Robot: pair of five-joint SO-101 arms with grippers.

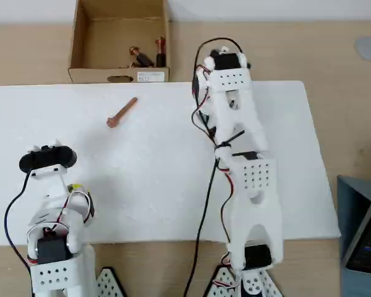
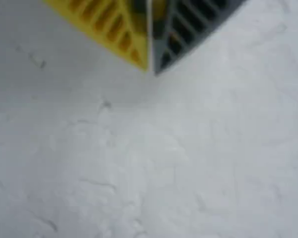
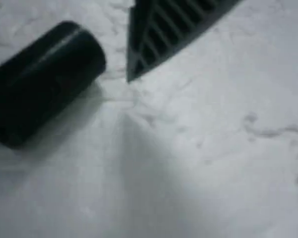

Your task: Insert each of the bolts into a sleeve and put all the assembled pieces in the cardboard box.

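A copper bolt (image 1: pixel 122 112) lies bare on the white mat (image 1: pixel 148 185), a little in front of the cardboard box (image 1: pixel 77 46). Two assembled pieces (image 1: pixel 147 55) rest inside the box near its front wall. My left gripper (image 2: pixel 150 67) is shut with nothing in it, its yellow and dark tips meeting just above the mat at the near left. My right arm (image 1: pixel 229 80) stretches to the mat's far edge, right of the box. A black sleeve (image 3: pixel 39 84) lies on the mat beside the dark finger (image 3: pixel 159 34) of my right gripper, which stands open.
The left arm (image 1: pixel 49 161) stands folded at the mat's near left corner. Cables (image 1: pixel 204 204) run along the right arm. A dark object (image 1: pixel 362 229) sits off the mat at the near right. Wide free mat lies between the arms.
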